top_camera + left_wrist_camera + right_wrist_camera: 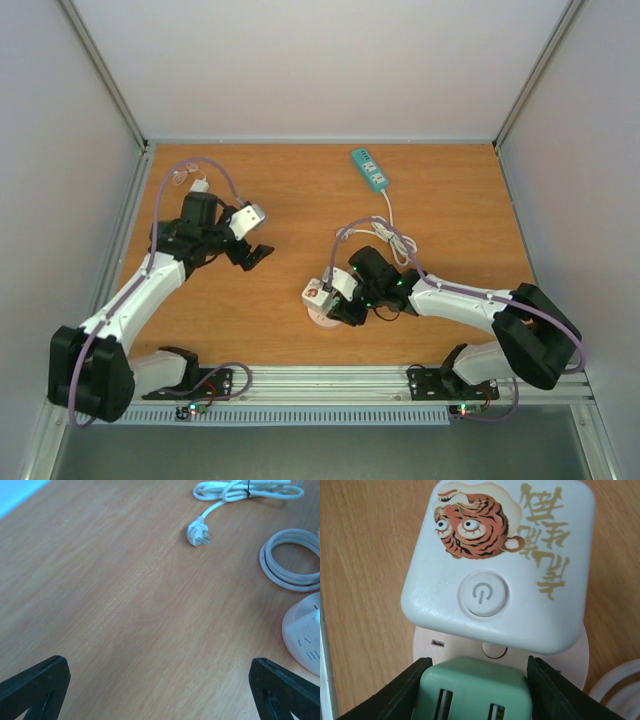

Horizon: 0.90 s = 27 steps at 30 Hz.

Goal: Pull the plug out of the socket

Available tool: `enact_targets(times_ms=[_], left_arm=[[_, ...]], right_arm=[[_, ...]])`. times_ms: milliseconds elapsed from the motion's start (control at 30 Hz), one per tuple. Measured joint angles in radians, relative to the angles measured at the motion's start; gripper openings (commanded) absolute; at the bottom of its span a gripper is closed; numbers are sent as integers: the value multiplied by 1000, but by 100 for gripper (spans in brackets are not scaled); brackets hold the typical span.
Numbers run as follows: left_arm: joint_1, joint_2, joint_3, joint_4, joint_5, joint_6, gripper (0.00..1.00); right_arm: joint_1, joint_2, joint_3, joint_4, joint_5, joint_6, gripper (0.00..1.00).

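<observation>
1. On the table (280, 190), toward its near edge, I take the white cube socket (495, 565) as my reference. It has a tiger face, gold characters and a round power button (483, 593) on top, and it sits on a pale round base (427, 645).
2. The green plug (472, 690) is butted against the side of the socket that faces the right arm. I cannot tell how deep it sits.
3. My right hand (478, 661) is clamped on that plug, with a black finger pressed to each side of it.
4. My left hand (159, 664) hangs well to the left of the socket over bare wood, fingers wide apart with nothing between them.
5. Beyond the socket a teal power strip (370, 168) lies near the back wall. Its white cable (395, 240) runs back to lie bundled just behind the socket, and a loose white plug (198, 533) lies there on the wood.
6. The surface is orange-brown wood grain. Plain white walls (320, 60) rise behind the socket and to either side of it. A metal rail (330, 380) runs along the edge nearer than the socket and carries both arm bases.
</observation>
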<state>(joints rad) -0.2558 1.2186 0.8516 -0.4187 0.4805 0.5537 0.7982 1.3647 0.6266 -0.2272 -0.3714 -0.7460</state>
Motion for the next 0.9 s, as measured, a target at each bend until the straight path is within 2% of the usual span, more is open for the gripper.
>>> enact_targets(times_ms=[200,400,567,900], left_arm=[[0,-116,-89,67,11,-18,100],[-1,-9,-37,-38,124,93,100],[-3,1,-100,-64,235,189,100],[-51,13,-180,-48,277,362,96]], right_arm=[[1,34,3,63,-8,-29,41],[0,129,69,101,-53,-92,39],[0,192,124,107,-87,-146,38],[-2,200,126,113,-101,-172,34]])
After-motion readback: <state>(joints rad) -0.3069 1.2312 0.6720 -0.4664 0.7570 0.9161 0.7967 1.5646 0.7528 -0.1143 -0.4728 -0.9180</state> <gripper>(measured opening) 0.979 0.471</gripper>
